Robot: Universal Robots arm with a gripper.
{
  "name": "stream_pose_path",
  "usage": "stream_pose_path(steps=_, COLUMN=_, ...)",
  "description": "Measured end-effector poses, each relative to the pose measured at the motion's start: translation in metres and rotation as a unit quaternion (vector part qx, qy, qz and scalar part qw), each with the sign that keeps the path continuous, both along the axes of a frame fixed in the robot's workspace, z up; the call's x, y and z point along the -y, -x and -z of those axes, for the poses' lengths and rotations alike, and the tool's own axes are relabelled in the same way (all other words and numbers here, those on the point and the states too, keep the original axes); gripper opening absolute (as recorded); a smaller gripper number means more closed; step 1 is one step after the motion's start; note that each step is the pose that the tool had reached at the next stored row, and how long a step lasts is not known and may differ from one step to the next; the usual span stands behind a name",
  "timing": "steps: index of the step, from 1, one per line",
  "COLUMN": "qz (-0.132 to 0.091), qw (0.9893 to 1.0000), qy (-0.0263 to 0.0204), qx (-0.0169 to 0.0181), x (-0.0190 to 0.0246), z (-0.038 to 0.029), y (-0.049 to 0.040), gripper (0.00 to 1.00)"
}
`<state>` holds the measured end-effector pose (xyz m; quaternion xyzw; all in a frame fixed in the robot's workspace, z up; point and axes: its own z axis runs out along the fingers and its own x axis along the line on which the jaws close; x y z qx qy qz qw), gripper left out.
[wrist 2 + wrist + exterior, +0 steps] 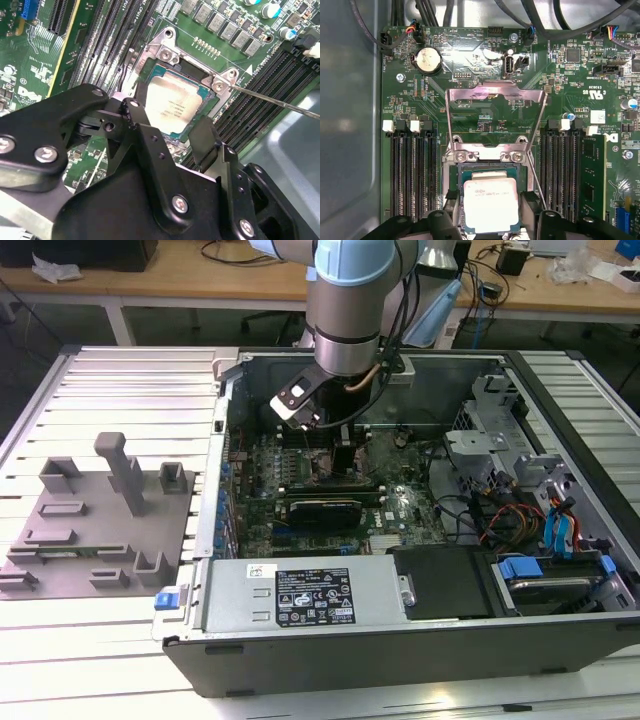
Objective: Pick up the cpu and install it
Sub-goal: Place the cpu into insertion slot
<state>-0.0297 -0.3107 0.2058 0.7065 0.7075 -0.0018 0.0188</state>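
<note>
Silver-topped and pale-edged, the cpu lies in the socket on the green motherboard. The black claw is part open around it, one fingertip on each side. In the second wrist view the cpu lies flat within the socket's metal frame, with the claw straddling it. The socket's hinged load plate stands swung open, away from the chip. A green memory stick sits in a slot beyond the socket. In the exterior view the arm reaches down into the open computer case, with the claw low over the middle of the board. A grey fixture block lies at the case's nine o'clock on the slatted metal table, well apart from the claw.
</note>
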Motion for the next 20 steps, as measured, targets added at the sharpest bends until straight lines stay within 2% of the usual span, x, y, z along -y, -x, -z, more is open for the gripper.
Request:
stream_pose_path(steps=1, qz=0.0, qw=1.0, qy=0.0, qx=0.0, x=0.0, z=0.0, y=0.0, gripper=0.6)
stream_pose_path(steps=10, qz=0.0, qw=1.0, qy=0.0, qx=0.0, x=0.0, z=-0.0006, y=0.0, gripper=0.58)
stream_pose_path(steps=11, qz=0.0, qw=1.0, qy=0.0, qx=0.0, x=0.0, z=-0.0007, y=0.0, gripper=0.51)
stream_pose_path(steps=14, qz=0.0, qw=1.0, qy=0.0001, qx=-0.0001, x=0.0, z=-0.003, y=0.0, gripper=0.51)
stream_pose_path(steps=20, qz=0.0, qw=1.0, qy=0.0, qx=0.0, x=0.0, z=-0.0033, y=0.0, gripper=0.51)
